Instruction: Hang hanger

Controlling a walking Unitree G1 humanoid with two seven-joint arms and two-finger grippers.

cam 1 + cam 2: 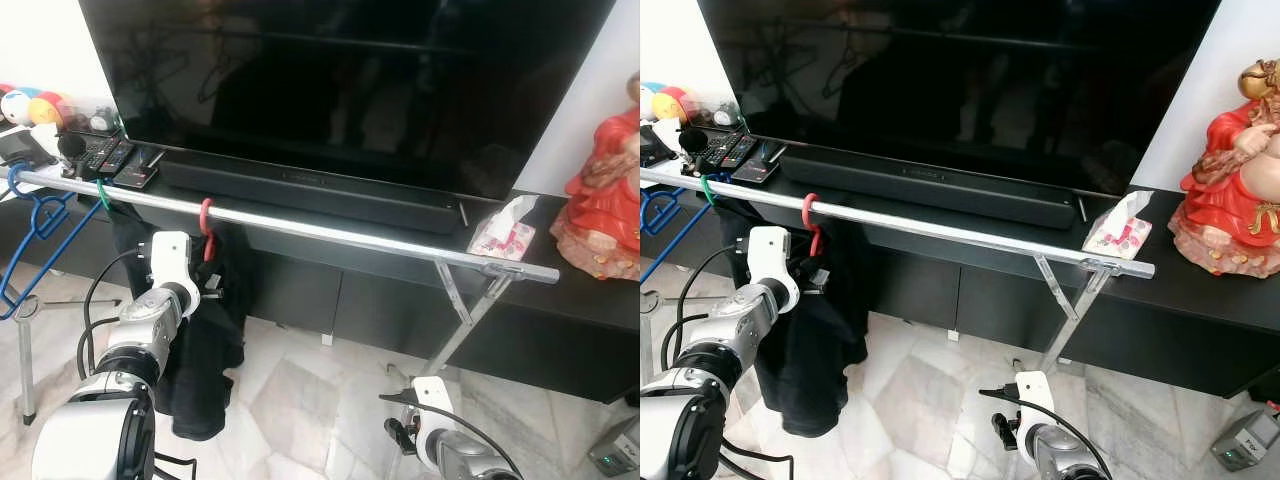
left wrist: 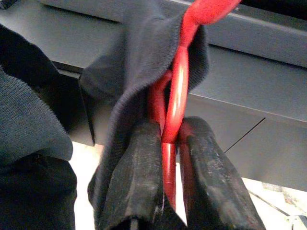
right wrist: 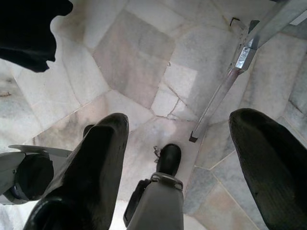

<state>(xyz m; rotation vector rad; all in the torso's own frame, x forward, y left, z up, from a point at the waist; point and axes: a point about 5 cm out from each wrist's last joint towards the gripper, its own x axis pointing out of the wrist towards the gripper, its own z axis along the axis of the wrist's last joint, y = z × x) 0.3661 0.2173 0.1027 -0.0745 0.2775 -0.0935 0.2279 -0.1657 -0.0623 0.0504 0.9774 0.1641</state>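
A red hanger [image 1: 207,228] hooks over the silver rail [image 1: 330,232] of a clothes rack, with a dark garment [image 1: 205,350] hanging from it. My left gripper [image 2: 171,139] is shut on the red hanger's neck just below the rail, dark fabric bunched beside its fingers [image 2: 136,177]. My left arm [image 1: 160,290] reaches up from the lower left. My right gripper [image 3: 177,158] hangs low and open over the marble floor, near the rack's leg [image 3: 225,91]. A blue hanger [image 1: 35,225] and a green hook [image 1: 101,192] hang at the rail's left end.
A large black TV [image 1: 340,80] and soundbar [image 1: 310,190] stand on a black cabinet [image 1: 560,290] right behind the rail. Remotes [image 1: 115,160] lie at the left, a tissue pack [image 1: 503,232] and a red figurine [image 1: 605,190] at the right. A small device [image 1: 615,455] sits on the floor.
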